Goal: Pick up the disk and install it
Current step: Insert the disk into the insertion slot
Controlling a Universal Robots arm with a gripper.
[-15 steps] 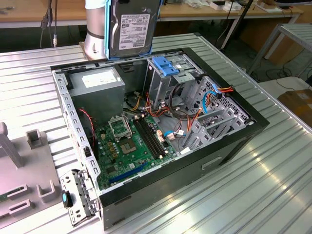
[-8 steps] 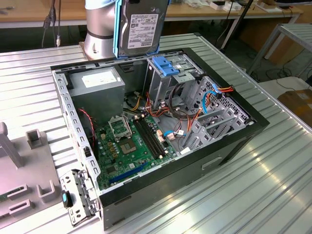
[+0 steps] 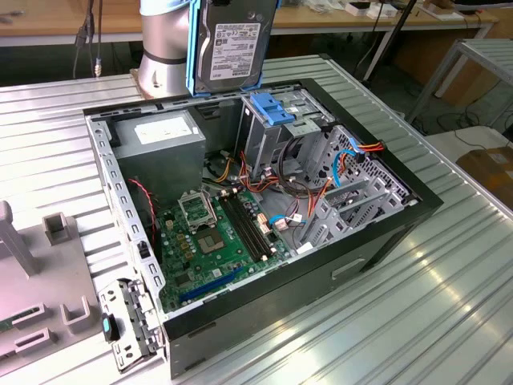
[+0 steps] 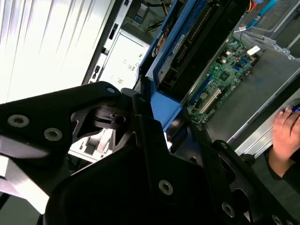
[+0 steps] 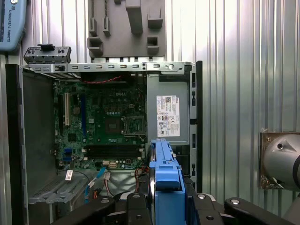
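- One disk [image 3: 228,44] is being held upright at 12 o'clock in the exterior view, raised clear of the open computer case [image 3: 385,241].
- Its blue carrier rails are being clamped by the gripper [image 5: 168,200]; the jaws are being pressed narrowly onto them, seen in the first wrist view.
- One drive cage [image 3: 272,136], topped by a blue bracket [image 3: 272,108], is being shown just below the disk, at 1 o'clock from the motherboard [image 3: 216,241].
- One power supply [image 3: 156,136] is being shown at 11 o'clock from the motherboard.
- One person's hand [image 4: 286,131] is being shown beside the case wall in the second wrist view.
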